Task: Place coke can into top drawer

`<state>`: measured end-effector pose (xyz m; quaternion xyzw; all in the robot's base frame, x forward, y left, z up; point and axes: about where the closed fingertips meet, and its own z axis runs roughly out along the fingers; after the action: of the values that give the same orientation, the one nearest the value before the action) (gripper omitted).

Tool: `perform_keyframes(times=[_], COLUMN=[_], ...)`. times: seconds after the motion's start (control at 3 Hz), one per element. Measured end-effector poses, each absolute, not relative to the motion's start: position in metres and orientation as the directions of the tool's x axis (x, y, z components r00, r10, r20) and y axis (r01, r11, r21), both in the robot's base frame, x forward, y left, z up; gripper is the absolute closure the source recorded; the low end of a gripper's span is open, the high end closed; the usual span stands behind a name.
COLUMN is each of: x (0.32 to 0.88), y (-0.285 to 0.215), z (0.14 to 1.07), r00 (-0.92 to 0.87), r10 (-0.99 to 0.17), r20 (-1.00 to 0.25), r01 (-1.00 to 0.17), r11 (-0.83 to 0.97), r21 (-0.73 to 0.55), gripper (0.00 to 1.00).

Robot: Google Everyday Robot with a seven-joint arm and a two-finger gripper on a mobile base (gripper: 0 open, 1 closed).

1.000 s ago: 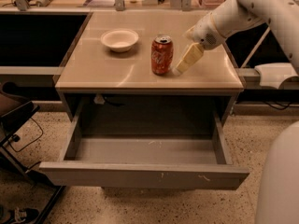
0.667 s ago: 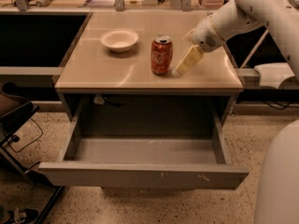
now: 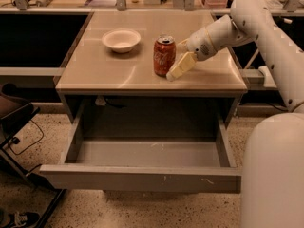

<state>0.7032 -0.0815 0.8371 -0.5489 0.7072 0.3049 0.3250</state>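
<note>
The red coke can stands upright on the tan table top, right of centre. The gripper is at the can's right side, low over the table. It is open: the near cream finger slants down with its tip by the can's base, and the far finger shows just behind the can's top. The can is not lifted. The top drawer is pulled fully out below the table; its grey inside holds nothing.
A white bowl sits on the table left of the can. The robot's white arm reaches in from the right, and its white body fills the lower right. A dark chair stands at the left. Counters with clutter run along the back.
The gripper has moved a little to the left, closer to the can. The can, the bowl and the drawer have not moved.
</note>
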Motion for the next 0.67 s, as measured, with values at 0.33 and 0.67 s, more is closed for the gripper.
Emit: perform_keyframes(times=[0.33, 0.67], x=[0.7271, 0.7272], y=[-0.0515, -0.0512], z=[0.8288, 0.8287], r00=[-0.187, -0.187], r10=[-0.418, -0.418], r20=[-0.889, -0.889], r01=[-0.979, -0.979], r11=[0.156, 0.156], r21=[0.133, 0.133], gripper=[0.00, 0.00])
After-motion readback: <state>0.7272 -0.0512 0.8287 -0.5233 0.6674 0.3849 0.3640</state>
